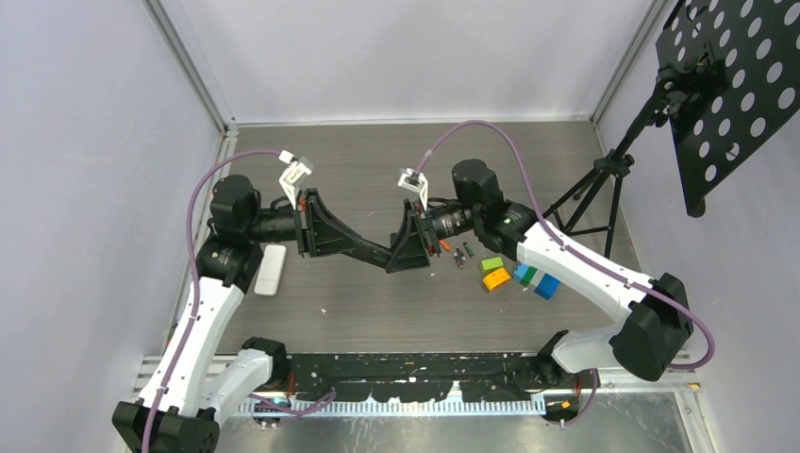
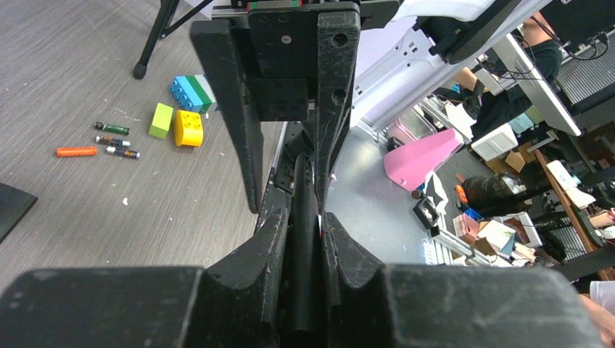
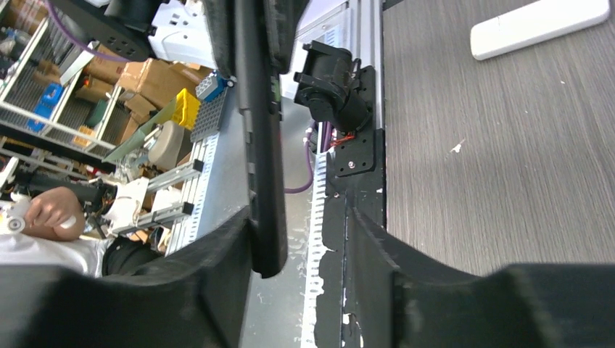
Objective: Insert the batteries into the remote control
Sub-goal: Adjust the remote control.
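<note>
My left gripper is shut on a black remote control, held edge-up above the table. The remote reaches in between the fingers of my right gripper, which stands open. It lies against one finger, with a gap to the other. In the top view the two grippers meet tip to tip over the middle of the table. The batteries lie loose on the table to the right: an orange one and three dark ones, also in the top view.
Green, orange and blue-green blocks lie beside the batteries. A white oblong piece lies by the left arm. A black tripod stand with a perforated panel occupies the back right corner.
</note>
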You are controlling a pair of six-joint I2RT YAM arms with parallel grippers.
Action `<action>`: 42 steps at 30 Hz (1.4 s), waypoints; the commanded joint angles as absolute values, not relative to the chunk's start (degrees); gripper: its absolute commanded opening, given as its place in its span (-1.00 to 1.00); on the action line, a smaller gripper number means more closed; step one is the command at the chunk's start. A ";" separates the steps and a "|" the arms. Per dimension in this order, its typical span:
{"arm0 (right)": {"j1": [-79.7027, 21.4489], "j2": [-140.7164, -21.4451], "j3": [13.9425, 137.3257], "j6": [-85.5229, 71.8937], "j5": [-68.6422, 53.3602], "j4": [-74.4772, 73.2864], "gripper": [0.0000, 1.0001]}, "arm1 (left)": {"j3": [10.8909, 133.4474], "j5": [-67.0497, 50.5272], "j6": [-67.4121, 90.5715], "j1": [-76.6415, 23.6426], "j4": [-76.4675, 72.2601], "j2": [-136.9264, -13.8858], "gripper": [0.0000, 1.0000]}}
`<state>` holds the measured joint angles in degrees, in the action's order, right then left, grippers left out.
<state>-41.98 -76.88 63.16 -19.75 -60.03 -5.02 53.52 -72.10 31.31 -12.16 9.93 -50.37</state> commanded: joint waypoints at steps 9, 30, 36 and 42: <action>-43.07 -78.94 64.07 -30.98 -61.90 11.44 -0.96 | 56.43 -59.42 41.09 -12.38 5.50 -51.85 -0.20; -42.71 -88.57 54.84 -69.45 -36.87 59.60 -0.99 | 42.87 -40.64 71.49 -12.40 -30.49 -49.01 0.51; -42.71 -88.26 54.47 -68.85 -39.05 57.80 -0.99 | 43.07 -40.03 69.55 -12.39 -28.65 -50.32 0.16; -42.71 -86.70 52.84 -67.32 -40.73 54.98 -0.99 | 42.86 -39.11 68.61 -12.39 -28.48 -51.52 0.00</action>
<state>-42.54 -88.88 53.39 -68.05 -39.33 54.70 42.48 -39.22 69.87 -12.05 -25.06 -51.42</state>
